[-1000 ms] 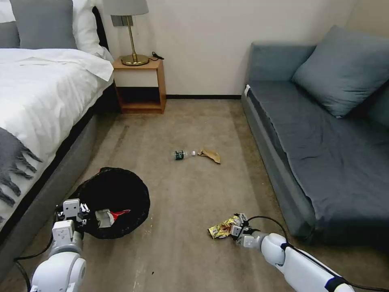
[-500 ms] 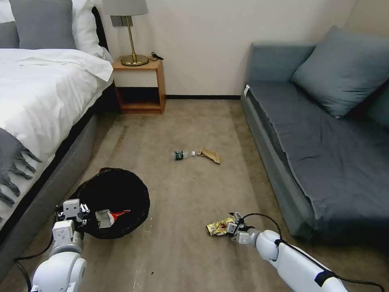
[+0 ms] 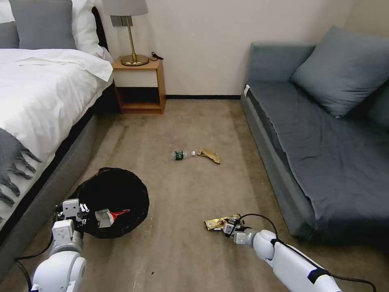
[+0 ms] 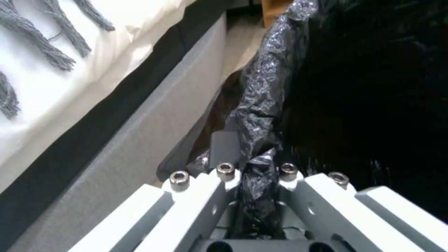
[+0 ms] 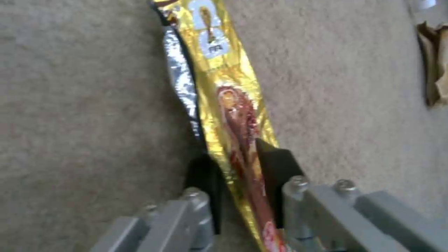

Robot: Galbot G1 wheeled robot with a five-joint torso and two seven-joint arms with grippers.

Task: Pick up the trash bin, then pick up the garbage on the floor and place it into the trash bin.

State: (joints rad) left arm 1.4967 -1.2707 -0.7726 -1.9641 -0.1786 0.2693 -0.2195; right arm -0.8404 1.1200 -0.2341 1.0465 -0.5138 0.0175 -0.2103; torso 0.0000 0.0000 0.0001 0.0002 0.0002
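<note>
Low over carpet, right gripper [image 5: 243, 168] pinches snack packet [image 5: 224, 80].

Bedroom, hotel-style. Bed [image 3: 44, 89] with white linen, grey pillow [image 3: 42, 24] and fringed grey throw [image 3: 12, 160] stood along one side; wooden nightstand [image 3: 139, 85] with brass lamp [image 3: 129, 36] sat against cream wall [image 3: 202, 40]. Opposite, grey-blue daybed sofa [image 3: 320, 138] carried matching cushion [image 3: 344, 69]. Beige carpet [image 3: 194, 194] ran between them, dark baseboard [image 3: 202, 97] at wall foot.
</note>
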